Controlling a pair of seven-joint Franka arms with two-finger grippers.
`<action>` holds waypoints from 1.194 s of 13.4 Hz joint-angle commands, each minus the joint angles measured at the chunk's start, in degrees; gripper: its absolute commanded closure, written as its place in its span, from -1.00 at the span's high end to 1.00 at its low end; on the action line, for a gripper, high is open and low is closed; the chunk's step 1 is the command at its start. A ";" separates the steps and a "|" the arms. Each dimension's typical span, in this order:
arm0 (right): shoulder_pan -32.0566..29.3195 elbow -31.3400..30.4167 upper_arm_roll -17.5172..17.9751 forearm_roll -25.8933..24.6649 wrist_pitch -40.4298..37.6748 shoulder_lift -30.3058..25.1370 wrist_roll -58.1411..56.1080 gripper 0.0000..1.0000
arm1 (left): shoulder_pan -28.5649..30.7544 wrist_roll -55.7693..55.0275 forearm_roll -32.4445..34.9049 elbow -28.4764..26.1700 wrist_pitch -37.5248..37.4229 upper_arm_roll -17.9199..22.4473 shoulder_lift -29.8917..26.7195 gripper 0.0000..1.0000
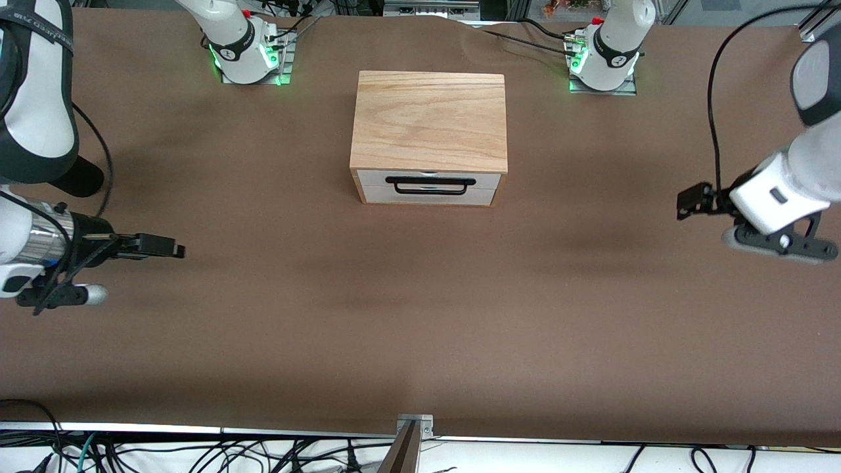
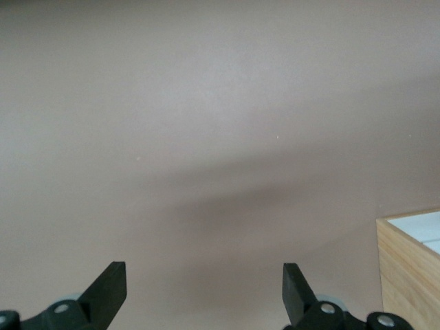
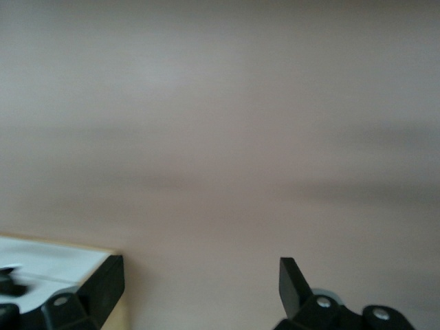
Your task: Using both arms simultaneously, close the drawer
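Note:
The light oak box (image 1: 430, 121) stands mid-table. The drawer's white front panel (image 1: 374, 187) with its thin black handle (image 1: 430, 186) faces the front camera and sits about flush with the box; none of its tray shows. My left gripper (image 1: 688, 200) hovers open over the table toward the left arm's end, well apart from the box. My right gripper (image 1: 172, 248) hovers open toward the right arm's end, also well apart. In the left wrist view the open gripper (image 2: 205, 275) frames bare cloth, with a box corner (image 2: 405, 265) at the edge. The right wrist view's open gripper (image 3: 201, 271) shows the white panel (image 3: 48, 265) beside one finger.
Brown cloth (image 1: 420, 315) covers the table. The two arm bases (image 1: 246, 46) (image 1: 604, 56) stand beside the box at the table's back edge. Cables hang along the front edge (image 1: 197, 453). A metal bracket (image 1: 414, 427) sits at the middle of the front edge.

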 commanded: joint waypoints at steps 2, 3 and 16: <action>0.91 -1.98 1.18 -8.06 -0.48 -5.49 0.48 1.00 | -1.07 -1.71 -3.27 -15.16 5.72 1.87 -10.21 1.00; 0.73 -5.04 1.27 -7.36 0.83 -8.03 0.49 1.00 | -1.51 -1.10 -3.18 -15.16 6.41 3.10 -10.12 1.00; -1.82 -14.66 1.01 -9.20 3.39 -18.61 0.93 1.00 | -0.55 0.14 -2.92 -13.23 4.58 3.20 -8.80 1.00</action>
